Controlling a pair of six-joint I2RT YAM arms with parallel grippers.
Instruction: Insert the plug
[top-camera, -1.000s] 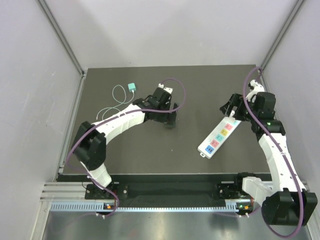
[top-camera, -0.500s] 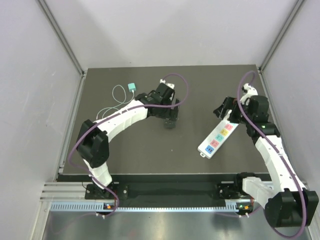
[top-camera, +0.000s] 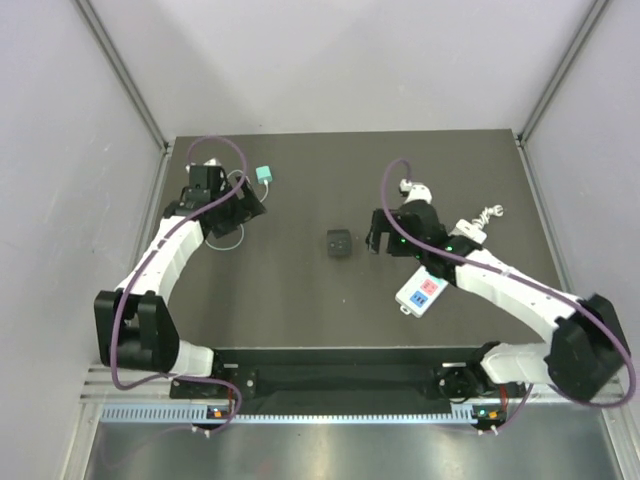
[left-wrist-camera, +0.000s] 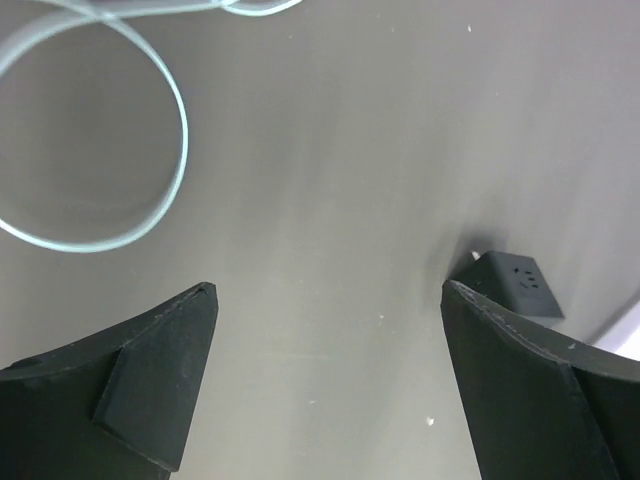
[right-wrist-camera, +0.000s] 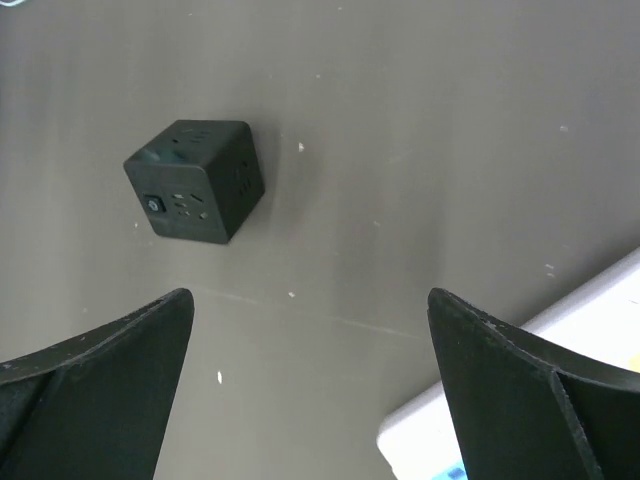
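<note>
Holding the left fingers (left-wrist-camera: 150, 390) spread wide and gripping nothing, above the dark grey tabletop (left-wrist-camera: 330, 150). Framing a loop of thin white cable (left-wrist-camera: 184, 120) at upper left of that wrist view and a small black cube socket (left-wrist-camera: 512, 283) at right, just beyond one fingertip. Holding the right fingers (right-wrist-camera: 100, 380) equally wide and empty, looking down on the same cube at upper left and a corner of the white power strip with coloured sockets (right-wrist-camera: 600, 310) at lower right. Finding the small teal plug (top-camera: 264, 175) lying loose at upper left of the overhead view, near the left fingers, well apart from cube at centre and strip right of centre.
</note>
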